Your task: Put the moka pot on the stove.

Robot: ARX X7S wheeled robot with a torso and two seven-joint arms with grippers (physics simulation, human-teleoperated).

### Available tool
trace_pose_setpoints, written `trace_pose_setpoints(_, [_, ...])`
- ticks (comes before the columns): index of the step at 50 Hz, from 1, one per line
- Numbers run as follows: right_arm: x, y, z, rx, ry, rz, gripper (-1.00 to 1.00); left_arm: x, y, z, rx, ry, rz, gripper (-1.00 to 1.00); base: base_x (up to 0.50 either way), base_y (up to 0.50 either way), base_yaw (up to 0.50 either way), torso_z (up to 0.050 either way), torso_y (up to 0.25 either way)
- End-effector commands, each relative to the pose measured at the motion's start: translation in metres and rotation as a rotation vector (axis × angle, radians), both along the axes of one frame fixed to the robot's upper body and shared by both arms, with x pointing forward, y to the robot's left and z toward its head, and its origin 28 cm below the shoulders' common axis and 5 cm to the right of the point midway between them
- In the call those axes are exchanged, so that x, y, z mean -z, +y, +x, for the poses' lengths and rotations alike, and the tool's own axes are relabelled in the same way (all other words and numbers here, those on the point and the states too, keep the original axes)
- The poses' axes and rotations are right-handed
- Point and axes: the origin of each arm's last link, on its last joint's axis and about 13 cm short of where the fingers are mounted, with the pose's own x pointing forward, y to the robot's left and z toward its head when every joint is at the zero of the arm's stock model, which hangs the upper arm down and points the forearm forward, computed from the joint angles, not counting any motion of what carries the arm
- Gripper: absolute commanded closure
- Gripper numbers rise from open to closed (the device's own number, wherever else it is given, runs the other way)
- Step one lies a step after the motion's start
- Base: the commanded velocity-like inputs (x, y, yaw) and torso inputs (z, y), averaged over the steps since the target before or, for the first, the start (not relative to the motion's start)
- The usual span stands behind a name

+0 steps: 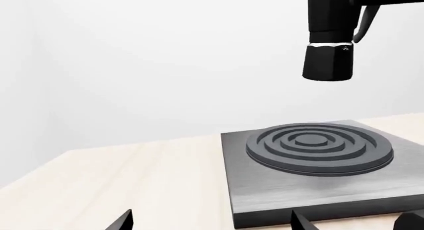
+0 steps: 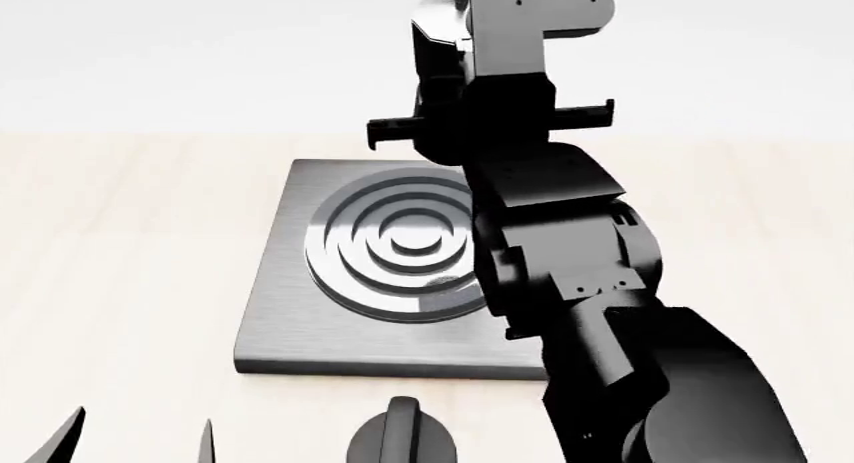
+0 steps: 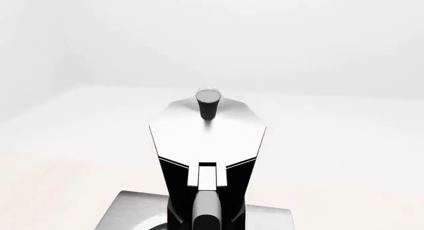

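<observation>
My right end effector (image 2: pixel 489 133) grips the faceted black moka pot (image 1: pixel 328 38) above the brushed-grey stove (image 1: pixel 265 195), ringed burner. Left end effector (image 1: pixel 208 222) wide open.

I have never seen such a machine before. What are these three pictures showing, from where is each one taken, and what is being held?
This is a simulated robot with two arms. One picture looks down from its head; the other two come from cameras near each gripper.

In the head view, the right arm reaches over a light wooden table. On the table lies the stove, a grey metal plate with a ring burner, and a small black knob sits in front of it.

The right wrist view looks down at the silver lid of the moka pot, which that arm appears to carry by its handle. The left wrist view shows the pot hanging in the air above the burner, not touching it. The left gripper holds nothing.
</observation>
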Motion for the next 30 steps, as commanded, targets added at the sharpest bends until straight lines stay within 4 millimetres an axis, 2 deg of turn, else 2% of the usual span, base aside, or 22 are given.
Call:
trace_pose_setpoints(1, [-0.003, 0.003, -0.001, 0.001, 0.008, -0.029, 1.00, 0.000, 0.000, 0.000, -0.002, -0.004, 0.001, -1.00, 0.00, 0.00, 0.00, 0.000, 0.000])
trace_pose_setpoints(30, [0.016, 0.014, -0.006, -0.044, 0.064, 0.001, 1.00, 0.000, 0.000, 0.000, -0.009, 0.001, 0.005, -1.00, 0.00, 0.00, 0.00, 0.000, 0.001])
